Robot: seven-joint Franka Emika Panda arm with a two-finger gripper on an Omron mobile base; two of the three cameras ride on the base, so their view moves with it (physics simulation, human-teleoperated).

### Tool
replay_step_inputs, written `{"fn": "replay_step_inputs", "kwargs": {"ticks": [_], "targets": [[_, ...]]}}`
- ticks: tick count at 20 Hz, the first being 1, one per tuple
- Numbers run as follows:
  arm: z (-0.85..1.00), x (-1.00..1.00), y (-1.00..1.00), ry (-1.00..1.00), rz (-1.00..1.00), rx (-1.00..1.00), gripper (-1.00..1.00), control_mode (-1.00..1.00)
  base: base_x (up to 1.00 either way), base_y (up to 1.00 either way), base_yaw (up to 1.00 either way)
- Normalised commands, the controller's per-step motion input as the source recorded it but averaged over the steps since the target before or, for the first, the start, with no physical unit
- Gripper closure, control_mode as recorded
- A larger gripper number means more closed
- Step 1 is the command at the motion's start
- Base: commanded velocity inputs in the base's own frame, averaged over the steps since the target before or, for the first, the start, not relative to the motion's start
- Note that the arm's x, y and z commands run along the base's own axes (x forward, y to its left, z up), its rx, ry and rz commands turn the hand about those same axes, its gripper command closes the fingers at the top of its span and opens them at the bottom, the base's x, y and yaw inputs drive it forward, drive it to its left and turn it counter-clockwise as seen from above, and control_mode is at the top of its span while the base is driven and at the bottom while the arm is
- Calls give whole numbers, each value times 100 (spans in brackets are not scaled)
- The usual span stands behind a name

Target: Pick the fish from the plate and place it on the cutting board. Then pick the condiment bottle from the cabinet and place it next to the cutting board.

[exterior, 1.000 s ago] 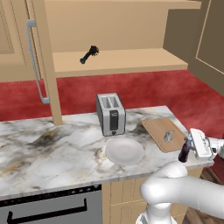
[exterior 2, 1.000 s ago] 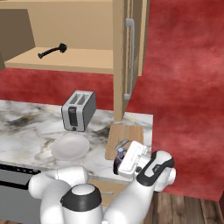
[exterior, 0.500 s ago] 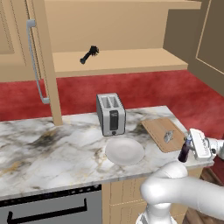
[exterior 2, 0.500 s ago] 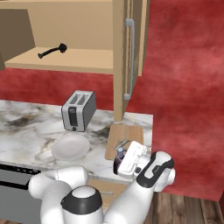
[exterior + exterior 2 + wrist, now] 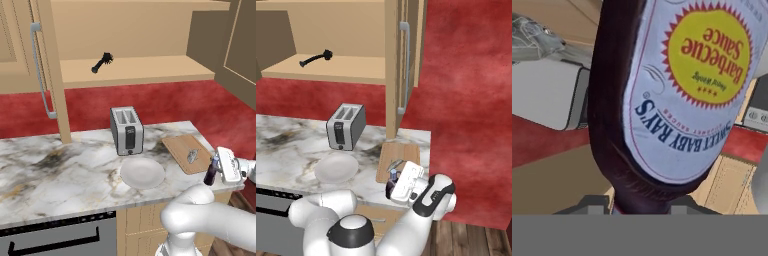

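My gripper (image 5: 216, 169) is shut on the condiment bottle (image 5: 210, 175), a dark purple-brown bottle held upright at the counter's front right corner, just in front of the cutting board (image 5: 181, 148). I cannot tell whether its base touches the marble. The small silvery fish (image 5: 192, 155) lies near the middle of the board. To the board's left the white plate (image 5: 142, 173) sits bare. In the right base view the bottle (image 5: 391, 186) shows its blue cap beside the gripper (image 5: 398, 184), near the board (image 5: 403, 152) and fish (image 5: 394, 164). In the hand view the bottle's label (image 5: 677, 95) is very close.
A silver toaster (image 5: 126, 130) stands behind the plate. The cabinet shelf (image 5: 150, 70) above holds a small black brush-like tool (image 5: 101, 62). An open cabinet door with a long grey bar handle (image 5: 41, 70) hangs at the left. The counter ends just right of the board.
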Motion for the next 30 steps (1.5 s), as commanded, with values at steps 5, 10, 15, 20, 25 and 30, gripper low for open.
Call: {"fn": "replay_step_inputs", "kwargs": {"ticks": [5,10,15,20,25,30], "targets": [[-32,0,0,-5,0,0,100,-100,0,0,0],[-28,0,0,-4,0,0,-100,-100,0,0,0],[-21,0,0,-3,0,0,-100,-100,0,0,0],[-3,-5,-3,0,0,0,-100,-100,0,0,0],[0,-15,0,0,0,0,-100,-100,0,0,0],[0,-18,0,0,0,0,-100,-100,0,0,0]]}}
